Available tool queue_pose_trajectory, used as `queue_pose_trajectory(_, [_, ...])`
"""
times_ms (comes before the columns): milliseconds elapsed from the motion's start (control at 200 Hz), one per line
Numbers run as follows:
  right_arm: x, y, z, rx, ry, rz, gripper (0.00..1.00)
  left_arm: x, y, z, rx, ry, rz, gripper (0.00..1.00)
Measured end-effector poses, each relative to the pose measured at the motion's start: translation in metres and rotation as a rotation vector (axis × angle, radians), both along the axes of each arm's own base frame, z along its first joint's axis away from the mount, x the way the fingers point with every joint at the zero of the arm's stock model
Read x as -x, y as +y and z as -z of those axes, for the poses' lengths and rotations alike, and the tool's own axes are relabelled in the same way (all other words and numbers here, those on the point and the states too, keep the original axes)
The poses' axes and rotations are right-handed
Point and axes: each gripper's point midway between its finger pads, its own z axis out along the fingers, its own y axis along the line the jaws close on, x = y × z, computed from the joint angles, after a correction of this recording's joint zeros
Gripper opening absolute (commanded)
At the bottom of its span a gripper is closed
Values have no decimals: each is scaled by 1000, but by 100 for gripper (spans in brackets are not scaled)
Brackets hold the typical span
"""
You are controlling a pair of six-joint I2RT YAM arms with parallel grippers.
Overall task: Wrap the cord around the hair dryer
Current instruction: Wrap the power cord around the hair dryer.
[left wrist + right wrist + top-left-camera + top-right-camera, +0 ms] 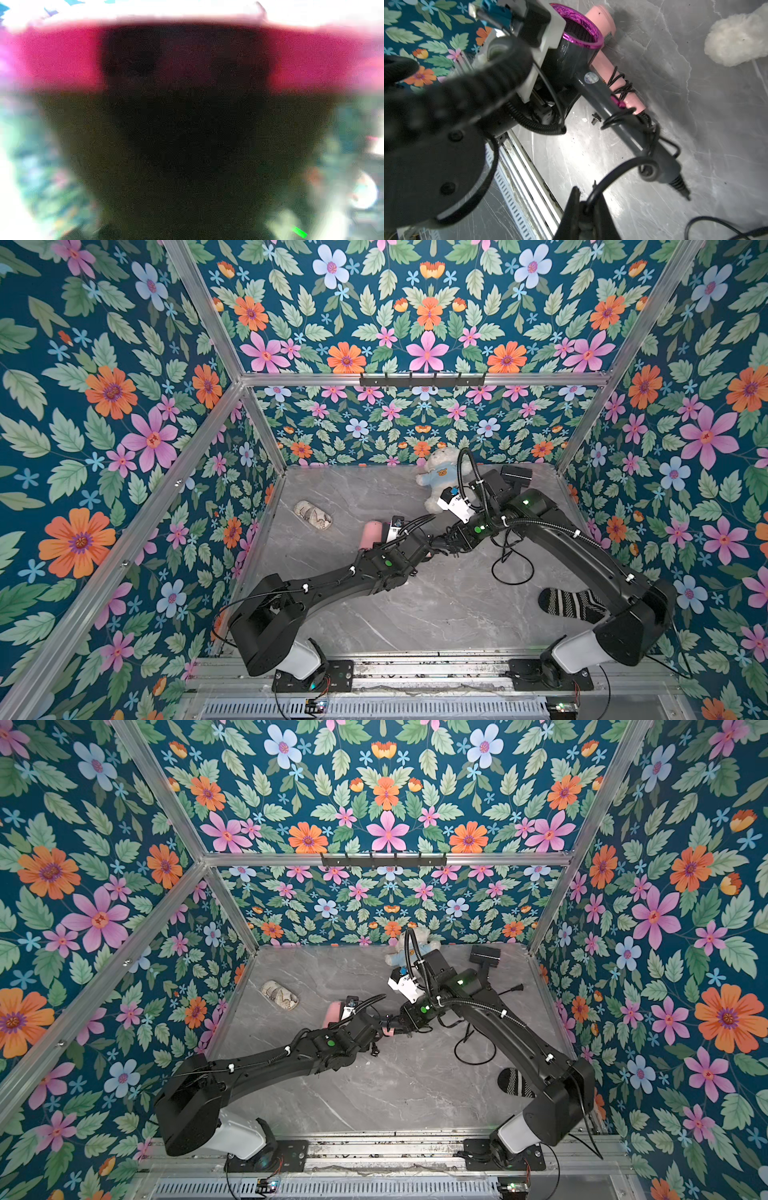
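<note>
Seemingly, cord [615, 118] loops loosely around the grey hair dryer [596, 93].

A two-toned plastic hair dryer [593, 91], pink on one face and dark grey on the other, with a glossy magenta ring round its barrel mouth, is held in the left gripper above the middle of the grey marbled tabletop [415, 614]; its thin black cord [623, 89] crisscrosses the handle in several turns; the slack trails in a loose loop on the tabletop beside it.
</note>
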Motion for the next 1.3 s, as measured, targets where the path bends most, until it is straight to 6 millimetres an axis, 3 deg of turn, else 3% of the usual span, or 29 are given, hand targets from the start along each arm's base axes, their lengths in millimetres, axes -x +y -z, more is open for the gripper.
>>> queue_pose_trajectory(155, [-1, -9, 5, 65, 5, -110, 0, 25, -18, 15, 52, 102, 220, 0])
queue_pose_trajectory(390, [17, -12, 6, 22, 27, -307, 0, 75, -52, 34, 376, 238, 551, 0])
queue_pose_trajectory(495, [20, -19, 5, -35, 29, -336, 0, 95, -70, 25, 538, 232, 681, 0])
queue_pose_trajectory(615, [24, -34, 7, -100, 29, -315, 0, 105, -76, 3, 694, 162, 756, 0])
queue_pose_trajectory(790, [33, -31, 15, -200, -21, -295, 0, 96, -80, -36, 813, 28, 756, 0])
queue_pose_trajectory(955, [31, -26, 30, -298, -47, -198, 0, 62, -66, -61, 874, -100, 548, 0])
queue_pose_trajectory(1115, [28, -21, 44, -418, -50, -78, 0, 31, -46, -59, 900, -162, 302, 0])
queue_pose_trajectory(1300, [25, -19, 44, -530, -95, 31, 0, 17, -44, -52, 911, -201, 114, 0])
